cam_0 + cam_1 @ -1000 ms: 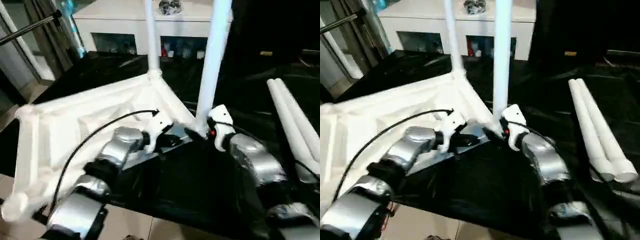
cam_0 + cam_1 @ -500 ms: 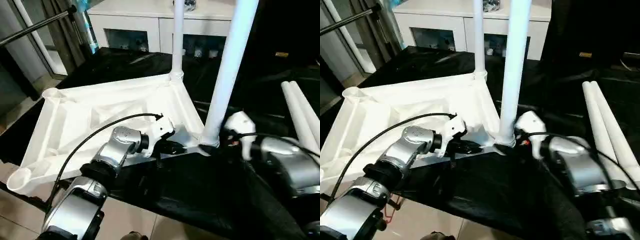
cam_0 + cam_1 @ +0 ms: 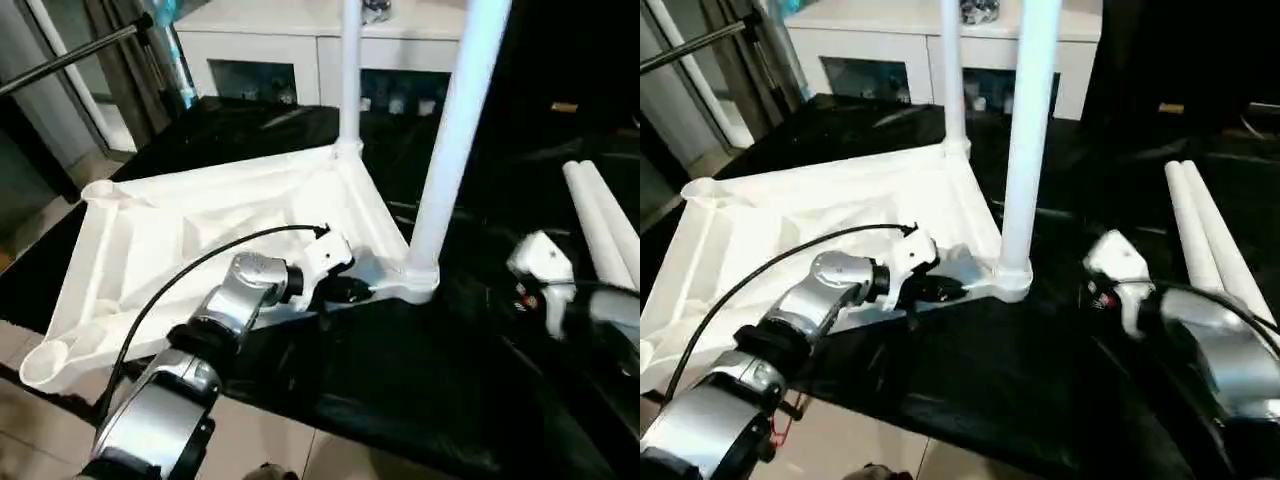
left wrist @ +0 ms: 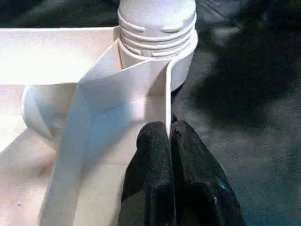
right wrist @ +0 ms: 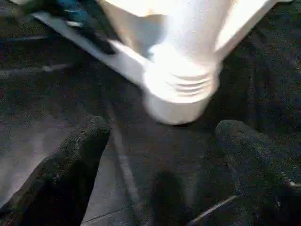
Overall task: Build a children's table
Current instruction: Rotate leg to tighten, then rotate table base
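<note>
Left end effector (image 4: 169, 136) pinches tabletop (image 3: 200, 230) rim; right end effector (image 5: 162, 136) spread.

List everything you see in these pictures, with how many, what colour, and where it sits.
White plastic rectangular tabletop: one, white, upside down on the black cloth, ribbed underside up.
Fitted white tapered tube legs: two, white, upright in the corner sockets, the near one and the far one.
Loose white tube legs: two, white, lying side by side on the cloth at the right.
Black cloth: one, black, covering the work surface.
White cabinet with glass doors: one, white, behind the work.
Left pincer: black fingers, shut on the tabletop's rim beside the near socket.
Right pincer: black fingers, open, apart from the near leg's base.
</note>
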